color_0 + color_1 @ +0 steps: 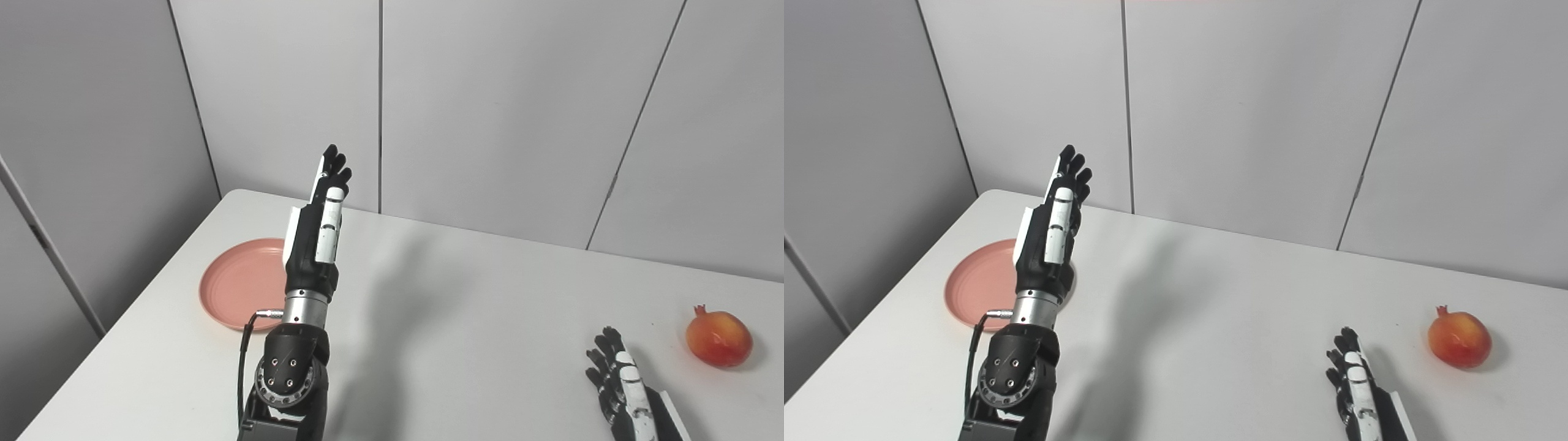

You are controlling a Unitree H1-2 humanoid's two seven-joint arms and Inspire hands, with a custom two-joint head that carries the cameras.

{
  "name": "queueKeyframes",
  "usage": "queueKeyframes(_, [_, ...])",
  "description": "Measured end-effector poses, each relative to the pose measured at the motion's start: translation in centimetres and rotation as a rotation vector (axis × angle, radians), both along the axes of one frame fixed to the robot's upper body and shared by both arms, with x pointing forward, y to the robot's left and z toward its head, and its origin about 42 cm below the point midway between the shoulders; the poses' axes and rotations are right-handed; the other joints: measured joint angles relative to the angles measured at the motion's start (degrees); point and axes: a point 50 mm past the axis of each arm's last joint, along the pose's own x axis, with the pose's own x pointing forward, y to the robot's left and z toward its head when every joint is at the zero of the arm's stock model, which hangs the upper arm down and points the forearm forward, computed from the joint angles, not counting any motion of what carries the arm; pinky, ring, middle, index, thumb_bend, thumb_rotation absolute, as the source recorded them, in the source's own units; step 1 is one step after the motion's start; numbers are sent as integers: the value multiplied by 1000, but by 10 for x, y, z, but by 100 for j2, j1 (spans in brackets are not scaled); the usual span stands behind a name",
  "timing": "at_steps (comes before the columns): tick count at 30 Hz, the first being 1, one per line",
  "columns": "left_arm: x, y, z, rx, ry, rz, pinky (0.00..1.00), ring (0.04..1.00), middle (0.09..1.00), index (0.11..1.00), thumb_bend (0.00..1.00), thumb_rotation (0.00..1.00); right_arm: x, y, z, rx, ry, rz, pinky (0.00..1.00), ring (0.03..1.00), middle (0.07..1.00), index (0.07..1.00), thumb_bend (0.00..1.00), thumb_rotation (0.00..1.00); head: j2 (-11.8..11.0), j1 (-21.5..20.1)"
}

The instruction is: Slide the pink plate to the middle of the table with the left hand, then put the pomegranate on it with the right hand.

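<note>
The pink plate (236,285) lies flat on the left side of the white table (465,306). My left hand (320,226) is raised above the table at the plate's right edge, fingers straight, held together and pointing up, holding nothing; the arm hides part of the plate's right side. The pomegranate (718,338), red and orange, sits at the table's far right. My right hand (618,383) rests low near the front right, fingers apart and empty, a short way left of the pomegranate.
Grey wall panels (490,110) stand behind the table and along its left. The table's left edge (122,318) runs close beside the plate. A cable (245,361) loops from my left wrist.
</note>
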Motion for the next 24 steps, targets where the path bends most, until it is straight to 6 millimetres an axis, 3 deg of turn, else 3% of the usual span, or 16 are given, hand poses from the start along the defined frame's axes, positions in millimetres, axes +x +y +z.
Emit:
queueKeyframes(6, [0,24,3,-11,-12,92,973,956,968,955,476,1000,0,-1,0,-1,0,-1,1000,1000,1000,1000,160,1000,9,26])
queueKeyframes(24, [-3,79,4,-24,-56,269,988,976,980,966,450,1000,0,-3,0,-8,0,1,1000,1000,1000,1000,153,1000,-26,141])
